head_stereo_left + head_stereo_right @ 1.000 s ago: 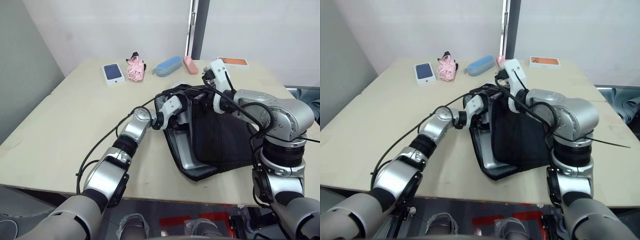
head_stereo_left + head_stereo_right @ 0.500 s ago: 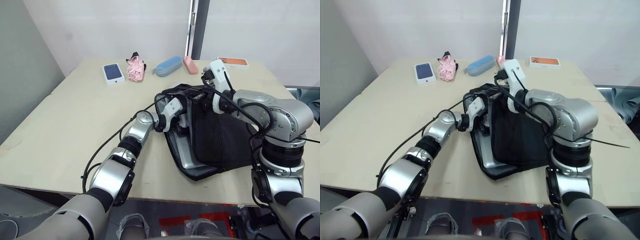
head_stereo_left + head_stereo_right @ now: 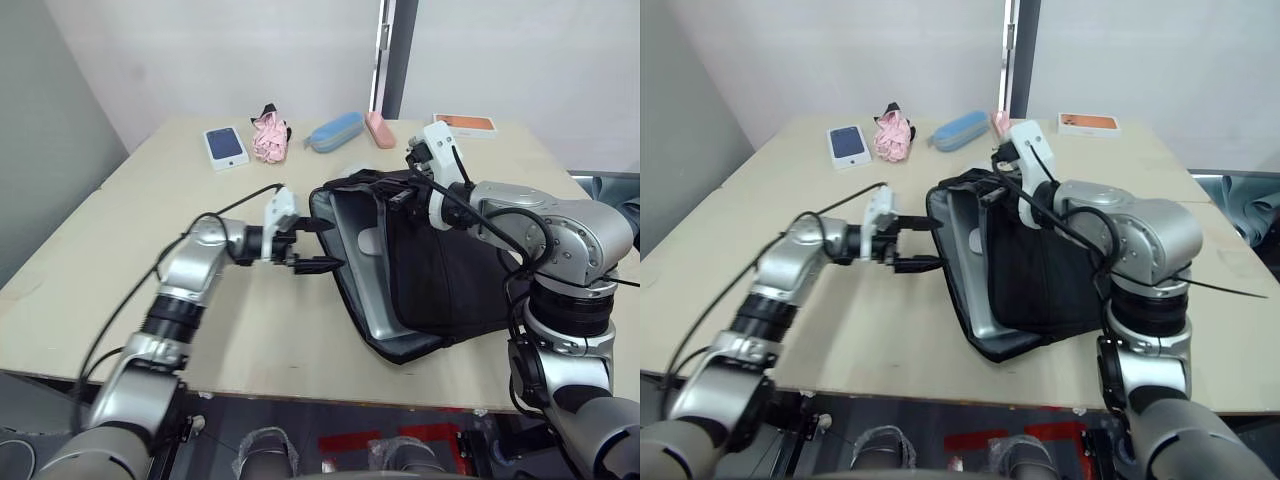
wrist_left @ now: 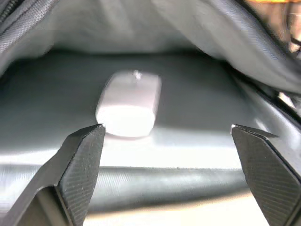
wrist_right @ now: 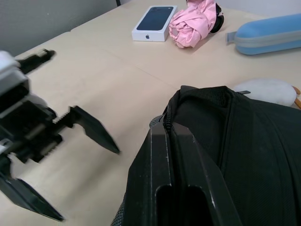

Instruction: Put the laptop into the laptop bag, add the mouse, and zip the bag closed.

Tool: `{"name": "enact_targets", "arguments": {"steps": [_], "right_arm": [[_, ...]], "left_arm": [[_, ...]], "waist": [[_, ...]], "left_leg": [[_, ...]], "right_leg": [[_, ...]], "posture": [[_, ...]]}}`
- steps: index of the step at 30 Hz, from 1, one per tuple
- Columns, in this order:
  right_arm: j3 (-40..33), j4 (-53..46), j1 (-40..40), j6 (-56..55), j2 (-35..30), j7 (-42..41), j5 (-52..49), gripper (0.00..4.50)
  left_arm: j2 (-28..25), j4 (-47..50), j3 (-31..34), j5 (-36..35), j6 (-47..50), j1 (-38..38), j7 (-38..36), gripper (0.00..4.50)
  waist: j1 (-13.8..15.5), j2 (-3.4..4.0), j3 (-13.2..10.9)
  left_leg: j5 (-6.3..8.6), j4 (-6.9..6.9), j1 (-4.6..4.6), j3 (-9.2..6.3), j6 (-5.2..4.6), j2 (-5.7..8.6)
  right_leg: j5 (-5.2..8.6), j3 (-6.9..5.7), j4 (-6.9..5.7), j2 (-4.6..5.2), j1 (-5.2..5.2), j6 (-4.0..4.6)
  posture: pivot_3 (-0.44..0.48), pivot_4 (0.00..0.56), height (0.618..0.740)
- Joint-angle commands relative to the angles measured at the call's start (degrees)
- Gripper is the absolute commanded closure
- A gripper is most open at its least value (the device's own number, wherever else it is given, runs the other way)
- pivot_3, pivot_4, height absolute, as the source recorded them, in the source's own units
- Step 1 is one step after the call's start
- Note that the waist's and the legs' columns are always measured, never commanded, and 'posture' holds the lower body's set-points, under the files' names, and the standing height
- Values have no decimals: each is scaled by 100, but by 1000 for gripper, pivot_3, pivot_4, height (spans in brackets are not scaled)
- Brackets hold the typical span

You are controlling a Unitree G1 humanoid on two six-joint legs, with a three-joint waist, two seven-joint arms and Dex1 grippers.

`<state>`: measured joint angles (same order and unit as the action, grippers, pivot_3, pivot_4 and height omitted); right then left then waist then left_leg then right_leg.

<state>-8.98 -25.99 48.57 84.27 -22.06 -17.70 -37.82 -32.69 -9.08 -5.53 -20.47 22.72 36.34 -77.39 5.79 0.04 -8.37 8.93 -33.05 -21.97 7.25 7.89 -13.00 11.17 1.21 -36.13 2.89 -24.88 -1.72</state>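
Observation:
The black laptop bag lies on the table with its mouth facing left. My right gripper is shut on the bag's upper flap and holds it raised. Inside, the silver laptop lies flat. The white mouse rests on the laptop, and it also shows faintly as the mouse from above. My left gripper hovers open just outside the mouth, to the bag's left, with nothing between its fingers.
Along the table's far side lie a white box with a blue top, a pink bundle, a blue case, a small pink block and an orange box. A puffy white object sits behind the bag.
My left gripper has pulled back out of the bag's mouth to the left and stands open. The mouse now lies on the laptop inside. The right gripper still holds the flap up.

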Motion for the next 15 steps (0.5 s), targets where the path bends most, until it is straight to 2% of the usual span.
{"name": "enact_targets", "arguments": {"steps": [1, 4, 6, 15], "right_arm": [[-112, -262, -14, -290, -33, -44, -51, 4500], [45, -262, -183, -426, -56, -140, -55, 4500], [170, -262, -281, -533, -98, -222, -48, 4500], [473, -441, -487, -1013, -345, -841, -314, 4500]], "left_arm": [[-700, 389, 311, -418, 402, -213, -576, 64], [-1302, 250, 599, -580, 614, -386, -743, 64], [-1495, 210, 767, -693, 682, -429, -751, 64], [-1740, -42, 1151, -863, 876, -341, -629, 64]], "waist": [[-8, 2, -1], [-12, 4, -2], [10, 4, -3], [-21, 4, -3]], "left_leg": [[0, 2, 1, 1, 0, 0], [1, 5, 0, 1, 2, -3], [1, 7, -2, -1, 3, -3], [1, 7, -2, -2, 4, -5]], "right_leg": [[0, 0, 1, 0, 0, 0], [2, -2, 2, -4, -3, 2], [3, -5, 3, -3, -3, 2], [5, -6, 3, -5, -3, 5]], "posture": [[0, 150, 740], [0, 150, 740], [0, 150, 740], [0, 150, 740]]}}
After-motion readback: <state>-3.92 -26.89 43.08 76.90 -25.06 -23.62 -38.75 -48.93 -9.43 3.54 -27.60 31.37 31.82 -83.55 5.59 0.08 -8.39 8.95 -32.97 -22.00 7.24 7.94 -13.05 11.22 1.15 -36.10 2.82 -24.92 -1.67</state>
